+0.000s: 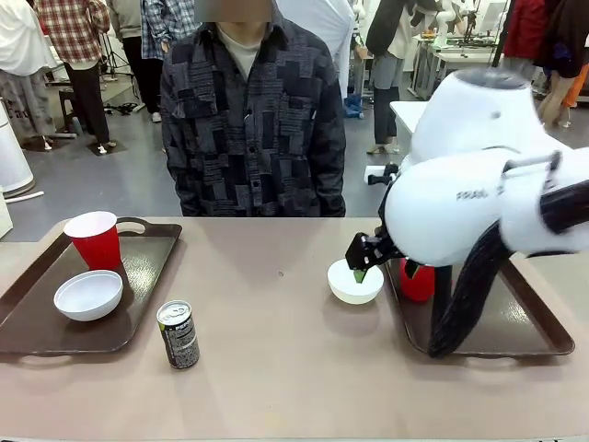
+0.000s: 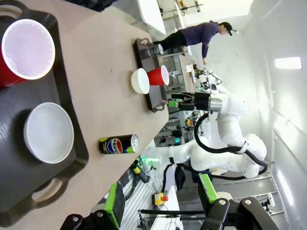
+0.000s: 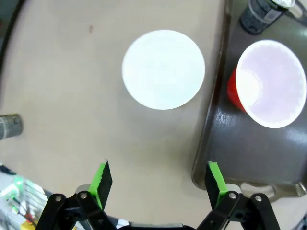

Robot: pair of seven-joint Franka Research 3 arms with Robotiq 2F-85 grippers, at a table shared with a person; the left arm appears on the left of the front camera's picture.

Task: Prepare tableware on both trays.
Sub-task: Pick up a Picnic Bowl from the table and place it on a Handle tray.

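The right claw [image 1: 361, 267] hangs over the tabletop [image 1: 276, 378] with its fingers spread wide and nothing between them. In the front view it sits just above the right bowl [image 1: 355, 285]. In the right wrist view that bowl [image 3: 163, 69] lies ahead of the green pads [image 3: 100, 178], clear of them. The bowl stands on the tabletop, just outside the left edge of the right tray [image 1: 538, 343].

On the right tray, the right cup [image 1: 417, 282] stands upright near the left edge. The right can [image 3: 261, 14] stands beyond it, toward the tray's far left corner.

The left claw [image 2: 160, 199] is also spread and bare. It is raised well apart from the left tray [image 1: 37, 343]. The left cup [image 1: 94, 241] stands upright near that tray's far edge, and the left bowl [image 1: 88, 295] sits in front of it. The left can [image 1: 179, 334] stands upright on the tabletop, just off the tray's front right corner.

Count: two trays, two red cups, two white bowls, two cans. One bowl and one can are still off the trays.
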